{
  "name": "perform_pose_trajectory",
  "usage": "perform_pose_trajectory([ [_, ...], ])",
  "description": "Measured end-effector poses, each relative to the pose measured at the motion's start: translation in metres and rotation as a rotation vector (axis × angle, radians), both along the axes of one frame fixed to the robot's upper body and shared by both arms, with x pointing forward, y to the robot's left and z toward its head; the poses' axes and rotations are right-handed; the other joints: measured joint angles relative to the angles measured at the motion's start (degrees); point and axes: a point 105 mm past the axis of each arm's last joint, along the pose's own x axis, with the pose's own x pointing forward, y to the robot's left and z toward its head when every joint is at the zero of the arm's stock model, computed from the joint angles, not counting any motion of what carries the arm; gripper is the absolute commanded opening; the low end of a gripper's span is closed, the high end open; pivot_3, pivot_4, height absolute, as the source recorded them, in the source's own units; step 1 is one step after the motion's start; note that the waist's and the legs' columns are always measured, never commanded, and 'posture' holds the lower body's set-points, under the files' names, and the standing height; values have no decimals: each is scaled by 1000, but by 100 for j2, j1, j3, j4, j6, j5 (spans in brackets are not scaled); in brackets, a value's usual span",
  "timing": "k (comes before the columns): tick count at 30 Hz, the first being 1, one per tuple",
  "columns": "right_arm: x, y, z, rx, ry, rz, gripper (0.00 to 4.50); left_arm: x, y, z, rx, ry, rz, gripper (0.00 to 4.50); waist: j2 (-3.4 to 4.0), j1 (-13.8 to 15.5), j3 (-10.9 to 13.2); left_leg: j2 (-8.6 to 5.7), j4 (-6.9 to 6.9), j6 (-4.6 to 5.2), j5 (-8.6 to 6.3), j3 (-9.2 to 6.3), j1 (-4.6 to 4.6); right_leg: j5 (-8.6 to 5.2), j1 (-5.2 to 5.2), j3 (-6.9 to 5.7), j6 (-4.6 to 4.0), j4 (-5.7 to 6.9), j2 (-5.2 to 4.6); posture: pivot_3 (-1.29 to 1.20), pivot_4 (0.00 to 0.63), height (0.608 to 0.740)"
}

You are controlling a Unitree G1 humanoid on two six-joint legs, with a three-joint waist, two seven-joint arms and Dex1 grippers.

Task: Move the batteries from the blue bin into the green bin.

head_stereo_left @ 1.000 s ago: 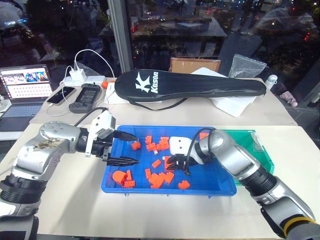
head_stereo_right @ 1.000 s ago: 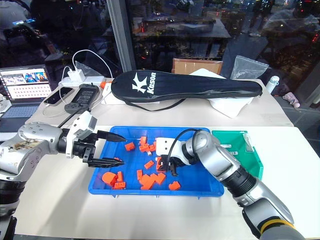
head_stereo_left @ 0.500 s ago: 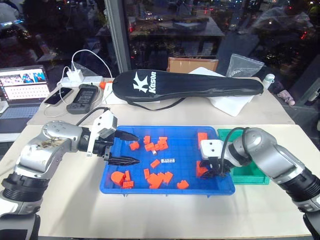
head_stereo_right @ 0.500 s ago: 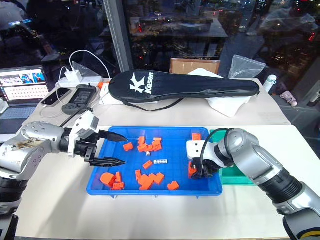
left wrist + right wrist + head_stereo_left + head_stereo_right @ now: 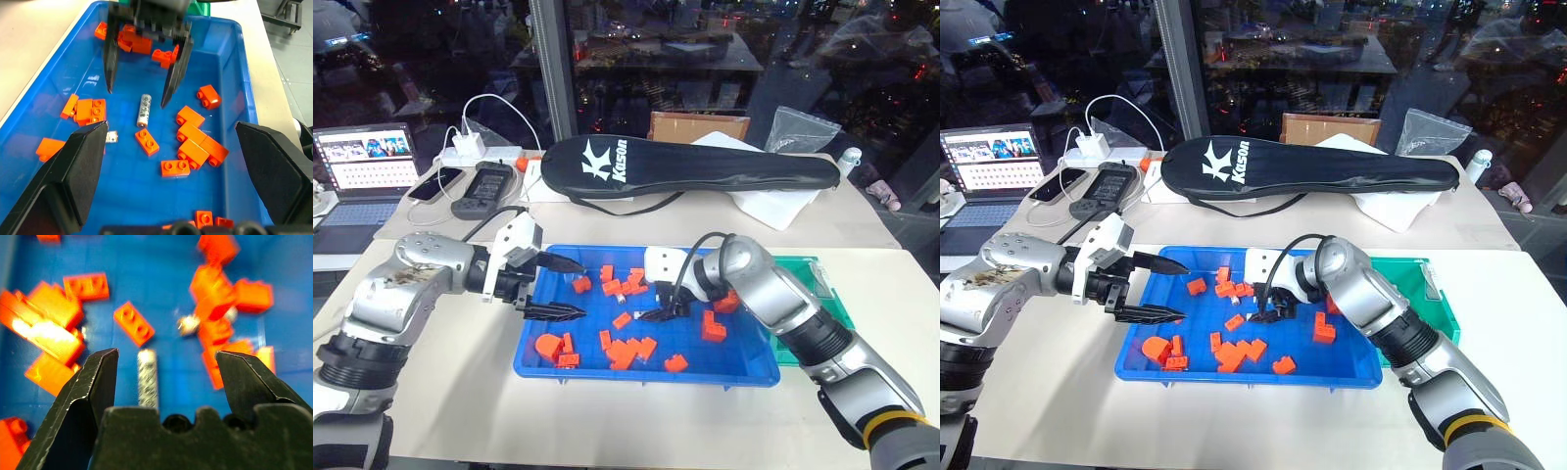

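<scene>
Jaws spread, right gripper straddles battery; contact seemingly none.

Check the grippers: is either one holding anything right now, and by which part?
Nothing is held. The right gripper has open jaws straddling a battery lying on the blue bin floor. The left gripper is open and empty.

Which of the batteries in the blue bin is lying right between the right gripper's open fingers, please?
The battery lying loose mid-bin beside a single orange block, directly between the right gripper's spread fingers; another battery sits tucked against the orange cluster.
</scene>
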Motion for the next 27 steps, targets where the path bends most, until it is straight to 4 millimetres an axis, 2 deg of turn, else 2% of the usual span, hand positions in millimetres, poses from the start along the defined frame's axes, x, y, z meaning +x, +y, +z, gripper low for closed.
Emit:
perform_pose_trajectory([
  [1, 2, -1, -2, -4, -1, -12, 3179, 1, 1, -1, 8, -2, 10, 4500, 0, -9, 0, 0, -1, 0, 0, 0, 1, 0, 0, 0, 0, 0, 1, 0, 150, 737],
  [3, 3, -3, -5, -7, 4, -25, 2729, 0, 4, -4, 14, 4, 24, 4500, 0, -35, 0, 0, -2, 0, 0, 0, 3, -1, 1, 1, 1, 2, 2, 0, 150, 737],
  [7, 6, -7, -22, -29, 33, -56, 1314, -2, 4, -8, 17, 15, 29, 4500, 0, -47, 0, 0, -3, 0, 0, 0, 2, -1, 1, 1, 0, 2, 2, 0, 150, 737],
  [10, 5, -3, -25, -23, 33, -41, 314, -3, 4, -7, 19, 8, 27, 4500, -1, -53, -1, 1, -3, 0, 0, 0, 10, -4, 7, 1, 4, 3, 4, 0, 150, 737],
  [17, 3, -7, -25, -28, 43, -36, 245, -2, 4, -7, 19, 5, 31, 4500, -1, -45, -1, 0, -1, 0, 0, 0, 9, -10, 8, 2, 15, 3, 3, 0, 150, 737],
  [20, 1, -17, -16, -42, 41, -44, 245, -2, 2, -7, 14, 6, 26, 4500, -1, -30, -1, 0, 2, -1, 0, 0, -1, -10, 3, 2, 15, 2, 3, 0, 150, 737],
  [22, 0, -28, 0, -36, 31, -62, 245, -2, 1, -7, 8, 5, 22, 4500, 0, -22, 0, 0, 2, -1, 0, 0, -2, -10, 2, 2, 15, 2, 3, 0, 150, 737],
  [25, -3, -48, 43, -13, -18, -89, 245, -1, -5, -4, -17, -1, 4, 4500, 1, -6, 1, 0, 1, 0, 0, 0, 0, -10, 3, 2, 15, 1, 3, 0, 150, 737],
  [27, -8, -72, 70, -18, -62, -137, 245, 0, -13, 1, -54, -4, -24, 4500, -1, 28, 1, 0, 0, -1, 0, 0, 0, -11, 6, 0, 16, -4, 3, 0, 150, 737],
])
